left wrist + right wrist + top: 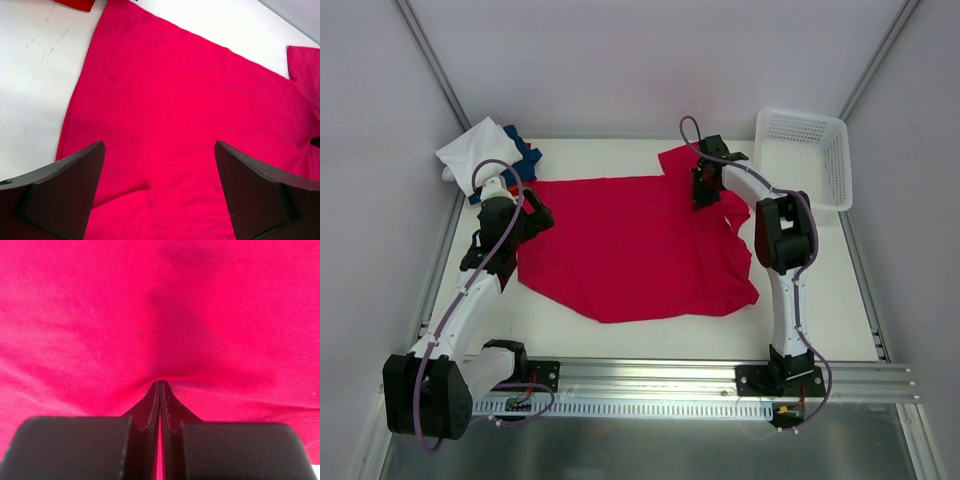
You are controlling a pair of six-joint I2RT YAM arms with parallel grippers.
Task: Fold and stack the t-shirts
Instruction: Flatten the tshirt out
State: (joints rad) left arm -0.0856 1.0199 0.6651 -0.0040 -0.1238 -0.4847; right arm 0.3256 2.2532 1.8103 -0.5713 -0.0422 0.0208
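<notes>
- In the upper left of the top view, a folded white t-shirt [475, 148] lies on a dark blue t-shirt [526, 160] at the far left corner of the table [840, 300].
- Just below this pile, the left pincer [532, 216] [160, 150] is over the left edge of the red t-shirt [630, 245] [190, 100] [160, 305]. Its 2 fingers [65, 190] are wide apart and hold nothing.
- The red t-shirt lies spread in the middle of the table, mostly flat, with wrinkles on its right side.
- At the upper right part of the shirt, the right pincer [703, 190] [160, 385] has its fingers pressed together on a small fold of the red cloth.
- In the upper right, a white lattice basket [805, 160] stands at the table edge, apart from the shirt.
</notes>
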